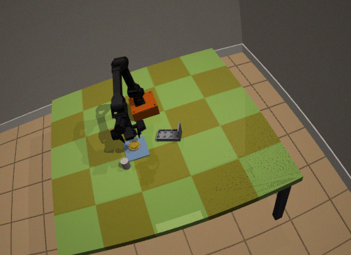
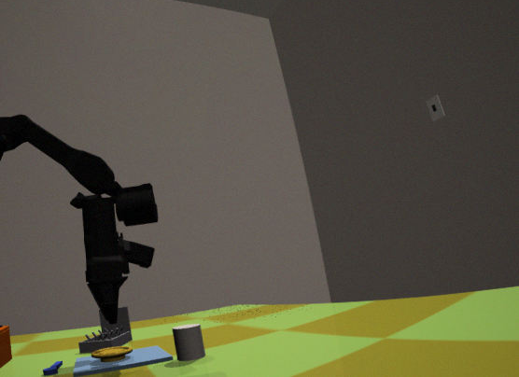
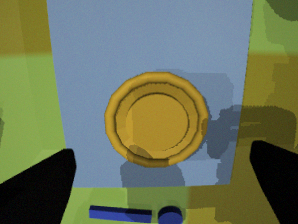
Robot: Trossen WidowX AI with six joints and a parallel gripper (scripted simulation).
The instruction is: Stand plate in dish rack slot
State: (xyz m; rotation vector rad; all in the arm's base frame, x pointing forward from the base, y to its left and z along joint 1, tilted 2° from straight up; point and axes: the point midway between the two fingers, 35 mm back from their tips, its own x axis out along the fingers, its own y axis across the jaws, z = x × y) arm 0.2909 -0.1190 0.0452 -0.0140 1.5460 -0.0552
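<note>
A small yellow plate [image 1: 134, 146] [image 2: 111, 352] [image 3: 157, 119] lies flat on a light blue mat [image 1: 142, 154] [image 2: 149, 356] [image 3: 93, 36]. My gripper [image 1: 130, 137] [image 2: 109, 315] [image 3: 164, 153] is open and empty. It points straight down and hangs a short way above the plate, with one finger on each side of it in the wrist view. The grey dish rack [image 1: 168, 135] [image 2: 105, 342], with short rails and an upright back panel, stands on the table to the right of the mat, and its slots are empty.
A grey cylinder cup [image 1: 125, 163] [image 2: 189, 342] stands just off the mat's front corner. A small blue spoon-like piece [image 2: 52, 368] [image 3: 129, 213] lies beside the mat's edge. The arm's orange base block [image 1: 143, 106] [image 2: 4, 346] sits behind the mat.
</note>
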